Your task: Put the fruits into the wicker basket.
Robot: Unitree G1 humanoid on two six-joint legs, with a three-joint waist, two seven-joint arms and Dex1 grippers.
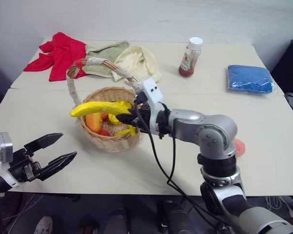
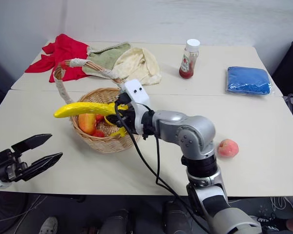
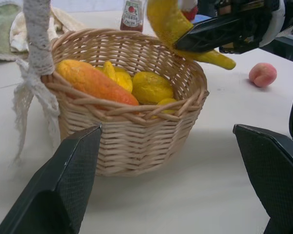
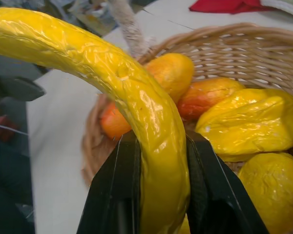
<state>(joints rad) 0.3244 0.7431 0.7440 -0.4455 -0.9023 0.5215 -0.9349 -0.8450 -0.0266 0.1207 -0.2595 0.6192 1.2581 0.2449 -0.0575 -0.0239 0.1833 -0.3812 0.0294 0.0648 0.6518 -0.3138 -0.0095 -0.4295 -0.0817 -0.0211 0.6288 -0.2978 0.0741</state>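
Holding the banana (image 1: pixel 101 108) pinched in our right claw (image 4: pixel 158 195), we've got it hanging right over the wicker basket (image 1: pixel 111 141), not dropped in yet. Left claw (image 1: pixel 51 151) sits spread and empty nearby. The peach (image 2: pixel 228 147) is out on the surface (image 2: pixel 263 122), so that's left too.

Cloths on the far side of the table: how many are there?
4: a red cloth at the far left, a green cloth beside it, a cream cloth next, and a folded blue cloth at the far right. Overlaps may hide more.
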